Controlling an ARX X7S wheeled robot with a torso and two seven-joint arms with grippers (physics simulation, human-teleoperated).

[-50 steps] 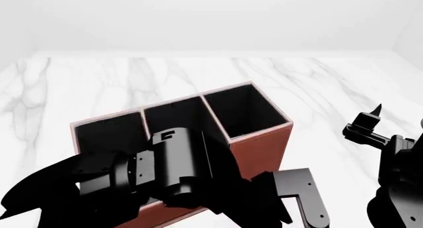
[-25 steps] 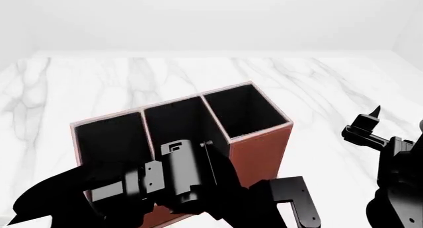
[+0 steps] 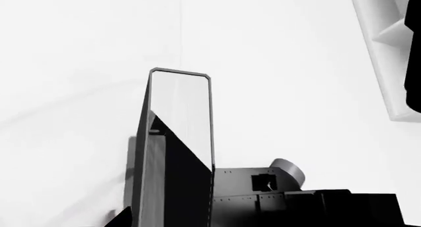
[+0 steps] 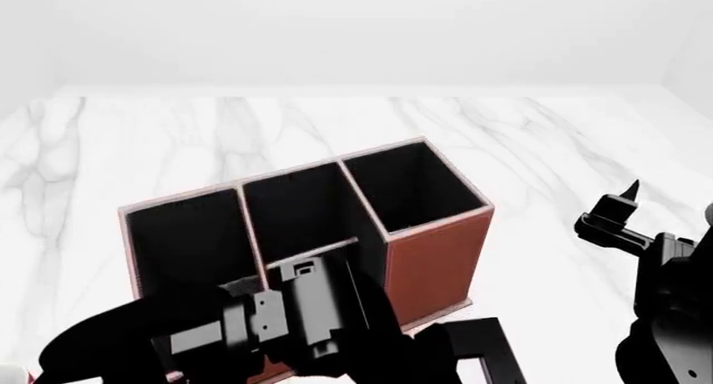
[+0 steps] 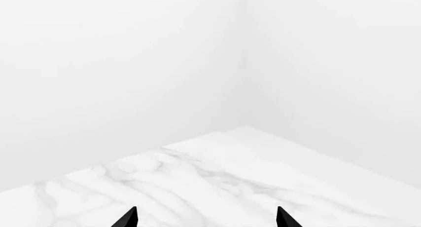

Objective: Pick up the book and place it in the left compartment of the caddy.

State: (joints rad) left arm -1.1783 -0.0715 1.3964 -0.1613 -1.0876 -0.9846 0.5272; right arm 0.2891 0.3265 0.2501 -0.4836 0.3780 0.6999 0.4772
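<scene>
Left wrist view: the small thick black-covered book with white page edges (image 3: 179, 138) stands up straight ahead of my left gripper (image 3: 172, 207), with the pale page block facing the camera. The jaws themselves are barely visible, but from how the book sits I judge them clamped on its lower end. Behind it lie a white backdrop and, at the upper right, a pale walled structure with partitions, but there's no caddy here to align against.

Head view: my left arm hangs over the front wall of the reddish-brown rectangular caddy with black interior (image 4: 437, 255), roughly where the middle slots meet the long narrow left compartment (image 4: 184, 234). The book is hidden beneath the arm. The caddy stands mid-way across the white marble bench (image 4: 535, 133). My right gripper (image 4: 615, 207) idles near the bench's right edge.

Right wrist view: the right gripper's two black tips are spread apart and hold nothing.

Step in hand (my reading): carrying the book, not yet inserted. Next: shift over the left slot, turn the book along its depth, lower, then let go.
</scene>
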